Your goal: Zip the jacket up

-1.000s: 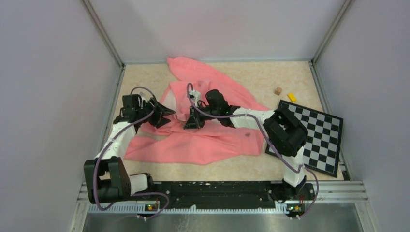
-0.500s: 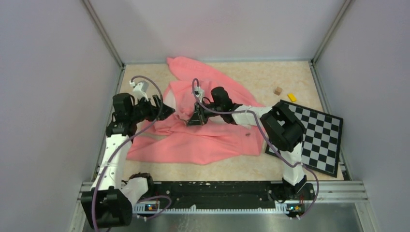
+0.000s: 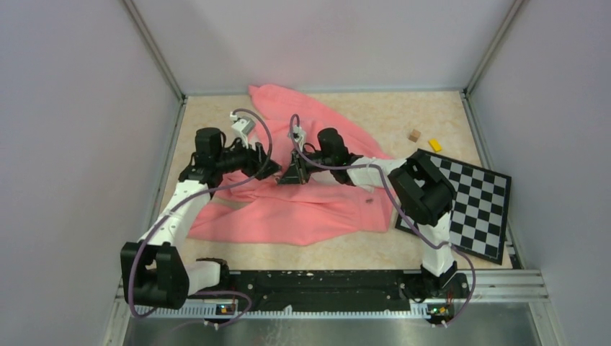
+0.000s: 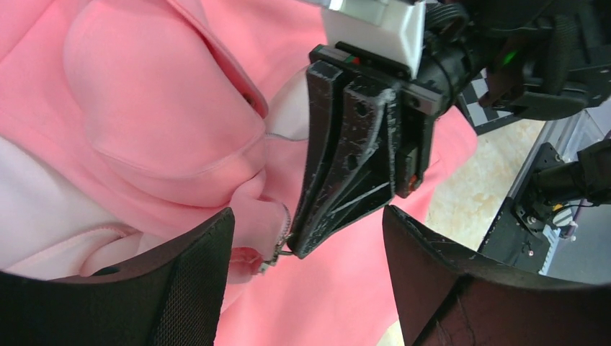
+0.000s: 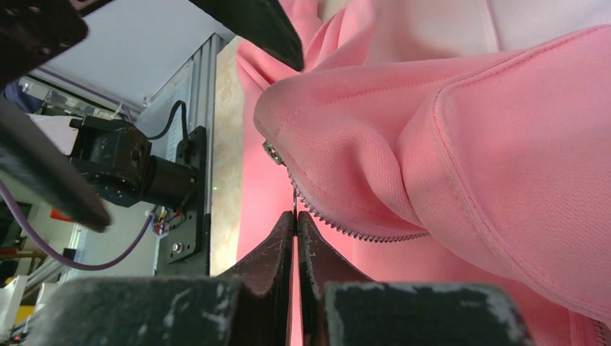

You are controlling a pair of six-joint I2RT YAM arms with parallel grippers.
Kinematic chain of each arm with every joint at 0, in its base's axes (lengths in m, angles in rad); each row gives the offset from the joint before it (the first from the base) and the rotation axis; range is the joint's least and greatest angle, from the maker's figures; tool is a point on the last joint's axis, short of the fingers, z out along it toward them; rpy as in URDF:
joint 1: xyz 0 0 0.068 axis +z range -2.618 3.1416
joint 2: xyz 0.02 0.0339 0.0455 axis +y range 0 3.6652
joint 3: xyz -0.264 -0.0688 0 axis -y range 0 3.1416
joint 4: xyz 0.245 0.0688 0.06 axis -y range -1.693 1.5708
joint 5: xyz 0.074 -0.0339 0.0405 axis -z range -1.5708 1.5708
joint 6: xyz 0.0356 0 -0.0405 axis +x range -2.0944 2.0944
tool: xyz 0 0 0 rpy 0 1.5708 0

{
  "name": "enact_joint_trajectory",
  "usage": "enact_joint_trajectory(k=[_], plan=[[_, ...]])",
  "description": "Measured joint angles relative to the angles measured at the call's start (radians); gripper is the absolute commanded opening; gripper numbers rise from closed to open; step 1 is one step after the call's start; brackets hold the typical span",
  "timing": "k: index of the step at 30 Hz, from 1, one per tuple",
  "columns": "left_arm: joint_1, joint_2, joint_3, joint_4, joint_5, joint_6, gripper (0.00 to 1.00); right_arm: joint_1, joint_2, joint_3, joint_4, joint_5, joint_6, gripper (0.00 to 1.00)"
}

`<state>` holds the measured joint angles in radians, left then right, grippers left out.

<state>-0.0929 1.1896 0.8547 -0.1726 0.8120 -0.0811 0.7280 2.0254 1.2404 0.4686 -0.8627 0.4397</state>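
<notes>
The jacket (image 3: 302,209) lies crumpled mid-frame in the top view, soft salmon fleece in thick rolled folds. The right gripper (image 3: 294,175) is pinched together on the small metal zipper pull (image 4: 278,252). The left gripper (image 3: 264,164) stands apart, holding nothing. Unanchored, the fleece may bunch and drag under a tug, or the slick pull may slip out.

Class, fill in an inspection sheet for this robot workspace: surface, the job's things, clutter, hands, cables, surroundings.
Surface: beige marbled tabletop.
Job's things: salmon-pink fleece jacket, crumpled, unzipped near the hands; metal zipper pull showing.
Clutter: black-and-white checkerboard, small brown cube, small yellow block, all right of the jacket.
Hands: left hand open, holding nothing; right hand shut on the zipper pull.
Cables: purple cables loop along both arms.
Surroundings: grey enclosure walls.
</notes>
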Motion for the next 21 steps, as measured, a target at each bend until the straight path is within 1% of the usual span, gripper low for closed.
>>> enact_joint_trajectory(k=[5, 13, 15, 18, 21], plan=[[0.000, 0.033, 0.000, -0.008, -0.026, 0.032, 0.79, 0.000, 0.000, -0.005, 0.003, -0.003, 0.000, 0.00], [0.000, 0.061, 0.000, -0.028, -0.052, 0.058, 0.73, 0.000, 0.000, -0.005, 0.004, -0.005, 0.000, 0.00], [0.000, 0.068, 0.000, -0.042, -0.058, 0.063, 0.67, 0.000, 0.000, -0.005, 0.004, -0.005, 0.000, 0.00], [0.000, 0.069, 0.000, -0.049, -0.061, 0.071, 0.54, 0.000, 0.000, -0.005, 0.005, -0.007, 0.000, 0.00], [0.000, 0.069, 0.000, -0.057, -0.069, 0.078, 0.47, 0.000, 0.000, -0.005, 0.004, -0.008, 0.000, 0.00]])
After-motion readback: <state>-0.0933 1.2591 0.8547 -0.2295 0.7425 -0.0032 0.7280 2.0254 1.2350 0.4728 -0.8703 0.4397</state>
